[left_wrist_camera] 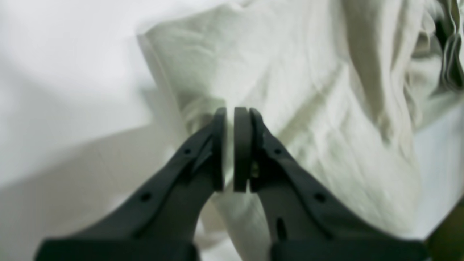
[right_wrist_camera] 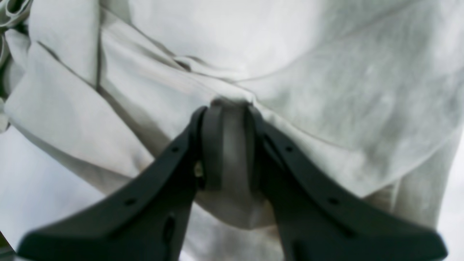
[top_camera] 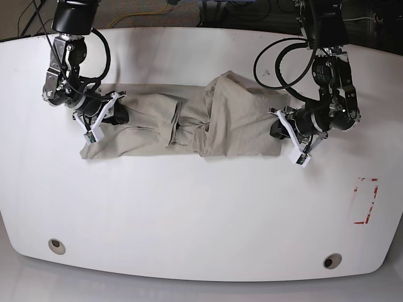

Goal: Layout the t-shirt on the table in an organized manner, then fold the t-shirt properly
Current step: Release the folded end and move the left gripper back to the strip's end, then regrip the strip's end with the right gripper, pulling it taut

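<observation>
The khaki t-shirt (top_camera: 189,123) lies stretched sideways across the far half of the white counter (top_camera: 189,214), bunched into thick folds near its middle and flatter toward both ends. The left claw (left_wrist_camera: 230,148) sits at the shirt's end on the base view's right (top_camera: 280,129), its two dark pads drawn nearly together with a thin edge of cloth pinched in the slit between them. The right claw (right_wrist_camera: 226,145) is at the opposite end (top_camera: 113,113), jaws closed on a thicker fold of the fabric, which bulges up between the pads and hangs out below them. Both arms reach down from the counter's far edge, cables looping behind them. Near the counter's right side there is a red dashed rectangle (top_camera: 365,201), well apart from the shirt, and two small round grey holes (top_camera: 56,245) sit along the near edge.
</observation>
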